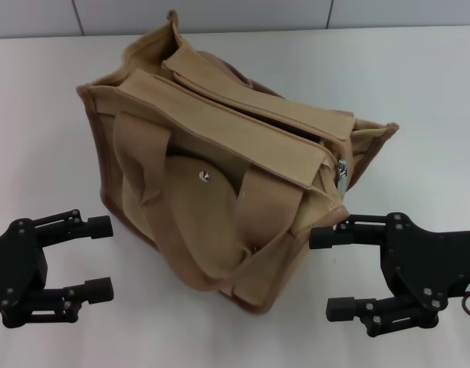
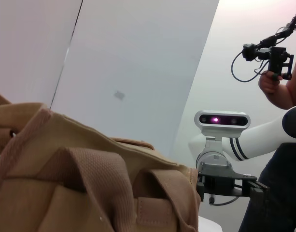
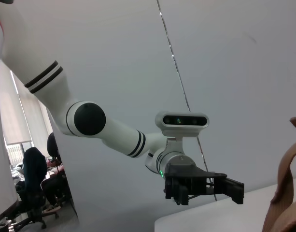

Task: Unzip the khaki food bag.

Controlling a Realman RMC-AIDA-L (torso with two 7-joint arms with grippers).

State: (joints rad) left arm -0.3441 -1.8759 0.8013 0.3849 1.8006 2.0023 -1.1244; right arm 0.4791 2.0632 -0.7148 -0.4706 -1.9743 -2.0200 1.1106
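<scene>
The left gripper [image 1: 93, 257] and the right gripper [image 1: 336, 273] are nearest, one on each side of the bag [image 1: 227, 169]. Both have their fingers spread apart and hold nothing. The left gripper is just beside the bag's front left corner and does not touch it. The right gripper is by the bag's front right corner, and its top finger [image 1: 334, 236] is right at the bag's edge; I cannot tell if it touches.

The bag sits on the white table [image 1: 419, 92], turned at a slant. One handle [image 1: 154, 207] hangs down over the front, past a small snap [image 1: 204, 176]. The zipper [image 1: 250, 107] runs along the top, and its silver pull [image 1: 342, 178] hangs at the bag's right end, just above the right gripper.
</scene>
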